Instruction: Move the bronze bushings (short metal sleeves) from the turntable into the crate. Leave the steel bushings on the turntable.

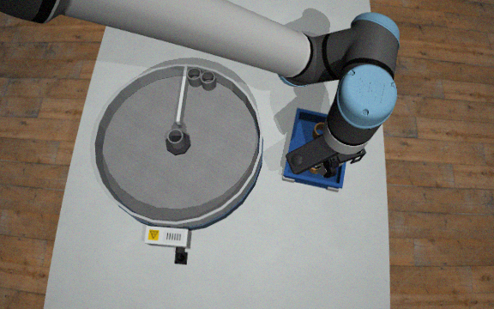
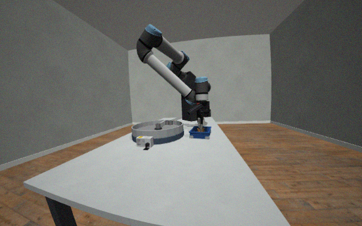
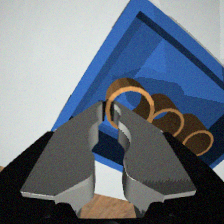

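Note:
My gripper [image 2: 200,129] [image 3: 107,102] is shut on the wall of a bronze bushing [image 3: 123,84], low over the blue crate [image 1: 313,184] [image 2: 200,135] [image 3: 97,60]. Two more bronze bushings, one beside the held one [image 3: 175,120] and one farther right [image 3: 199,142], are in the crate. In the top view the arm hides part of the crate. Two steel bushings [image 1: 194,83] [image 1: 209,87] stand side by side at the back of the turntable [image 1: 144,180] [image 2: 159,137], right of its divider. No bronze bushing shows on the turntable.
A thin white divider [image 1: 181,99] runs from the turntable's wall towards a grey hollow post [image 1: 173,136] [image 2: 158,126] at the middle. The turntable's raised wall stands left of the crate. A white control box [image 1: 178,236] [image 2: 143,141] sits at its front.

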You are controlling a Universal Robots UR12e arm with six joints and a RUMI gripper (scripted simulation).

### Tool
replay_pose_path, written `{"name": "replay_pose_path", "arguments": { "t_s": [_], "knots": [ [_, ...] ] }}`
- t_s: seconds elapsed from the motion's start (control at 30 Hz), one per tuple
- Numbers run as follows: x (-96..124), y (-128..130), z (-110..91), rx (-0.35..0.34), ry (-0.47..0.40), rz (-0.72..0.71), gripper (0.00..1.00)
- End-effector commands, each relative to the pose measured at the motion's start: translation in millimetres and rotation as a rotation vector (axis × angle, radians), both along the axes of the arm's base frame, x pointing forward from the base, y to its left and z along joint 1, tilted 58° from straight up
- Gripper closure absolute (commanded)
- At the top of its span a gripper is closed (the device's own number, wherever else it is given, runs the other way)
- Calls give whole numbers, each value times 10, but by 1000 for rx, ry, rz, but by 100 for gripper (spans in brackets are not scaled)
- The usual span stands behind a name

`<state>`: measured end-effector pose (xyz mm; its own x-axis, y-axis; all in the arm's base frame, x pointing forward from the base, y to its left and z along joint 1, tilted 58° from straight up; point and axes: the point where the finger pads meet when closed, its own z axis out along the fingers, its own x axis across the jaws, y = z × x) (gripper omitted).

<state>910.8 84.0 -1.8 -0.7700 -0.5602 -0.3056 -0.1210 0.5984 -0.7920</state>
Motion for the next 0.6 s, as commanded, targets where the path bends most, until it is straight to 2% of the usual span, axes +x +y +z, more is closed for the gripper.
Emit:
{"name": "replay_pose_path", "arguments": {
  "t_s": [0.0,0.57],
  "knots": [
    [79,-50,-38,1,-3,1,100],
    [111,-76,-70,0,-3,2,100]
  ]
}}
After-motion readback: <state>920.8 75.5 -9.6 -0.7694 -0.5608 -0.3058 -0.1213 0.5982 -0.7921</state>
